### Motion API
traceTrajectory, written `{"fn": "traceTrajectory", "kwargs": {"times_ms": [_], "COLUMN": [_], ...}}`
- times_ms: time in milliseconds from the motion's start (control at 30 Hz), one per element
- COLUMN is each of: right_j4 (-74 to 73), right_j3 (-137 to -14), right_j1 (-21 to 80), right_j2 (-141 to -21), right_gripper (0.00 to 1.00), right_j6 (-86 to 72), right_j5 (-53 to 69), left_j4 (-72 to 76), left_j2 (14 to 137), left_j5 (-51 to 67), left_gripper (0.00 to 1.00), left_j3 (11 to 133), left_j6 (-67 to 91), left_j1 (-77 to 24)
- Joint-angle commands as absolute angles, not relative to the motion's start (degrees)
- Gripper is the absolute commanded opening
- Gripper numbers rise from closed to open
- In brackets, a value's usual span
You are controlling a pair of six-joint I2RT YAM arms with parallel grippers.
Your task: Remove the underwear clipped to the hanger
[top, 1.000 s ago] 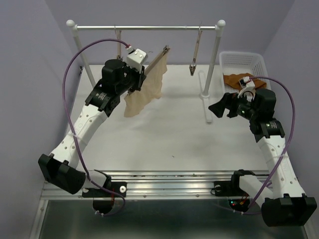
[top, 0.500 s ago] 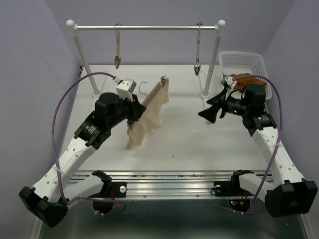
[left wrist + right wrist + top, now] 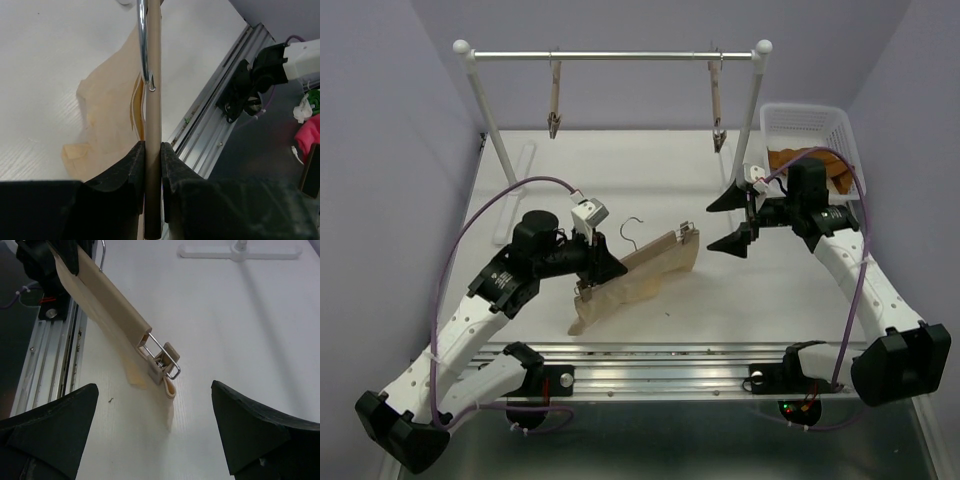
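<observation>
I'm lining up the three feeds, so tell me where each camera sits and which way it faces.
Top external: fixed above and behind the arms, facing down and forward across the table to the rack; both arms, left hand and right hand show.
Left wrist: on the left arm, facing along the hanger it grips; its dark fingers show.
Right wrist: on the right arm, facing down at the hanger's clip end; its open fingers show.
Shared: both wrist views show the hanger and beige underwear.

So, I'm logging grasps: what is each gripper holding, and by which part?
The left gripper clamps the hanger by its wooden bar, beside the hook. The right gripper is open and holds nothing.
</observation>
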State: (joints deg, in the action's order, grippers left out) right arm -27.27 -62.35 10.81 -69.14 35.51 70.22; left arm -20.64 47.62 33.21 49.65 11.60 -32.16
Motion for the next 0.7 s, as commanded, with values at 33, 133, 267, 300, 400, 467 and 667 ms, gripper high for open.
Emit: {"fn": "traceTrajectory", "kwargs": {"times_ms": [33, 133, 267, 300, 400, 467, 667], "right_j4": [-34.1, -40.1, -41.4, -41.1, -38.9, -35.3, -25.7], "right_j3": [-69.2, -70.8, -71.5, -71.8, -73.0, -72.9, -69.9], "right_j1": [10.9, 10.9, 11.5, 12.1, 13.7, 14.4, 15.5], "right_j2": [-71.2, -72.9, -74.1, -74.1, -74.8, -74.9, -73.8], "right_gripper": [1.0, 1.0, 1.0, 1.0, 1.0, 1.0, 1.0], "right_j6": [44.8, 48.1, 48.0, 47.2, 41.9, 36.4, 26.4], "right_j5": [74.3, 75.8, 77.3, 77.3, 77.4, 77.3, 74.4], "left_j4": [-17.8, -18.3, -18.4, -18.4, -19.2, -19.2, -17.9], "left_j2": [44.3, 43.7, 42.6, 42.5, 43.1, 43.2, 42.4], "left_j5": [39.2, 39.8, 40.8, 40.6, 40.5, 41.6, 42.1], "left_gripper": [0.0, 0.0, 0.0, 0.0, 0.0, 0.0, 0.0], "left_j3": [50.2, 50.8, 51.3, 51.3, 51.9, 51.9, 51.3], "left_j6": [7.6, 6.5, 5.2, 5.2, 4.6, 4.3, 4.7], "left_j1": [-32.2, -32.2, -32.3, -32.2, -32.3, -32.3, -32.3]}}
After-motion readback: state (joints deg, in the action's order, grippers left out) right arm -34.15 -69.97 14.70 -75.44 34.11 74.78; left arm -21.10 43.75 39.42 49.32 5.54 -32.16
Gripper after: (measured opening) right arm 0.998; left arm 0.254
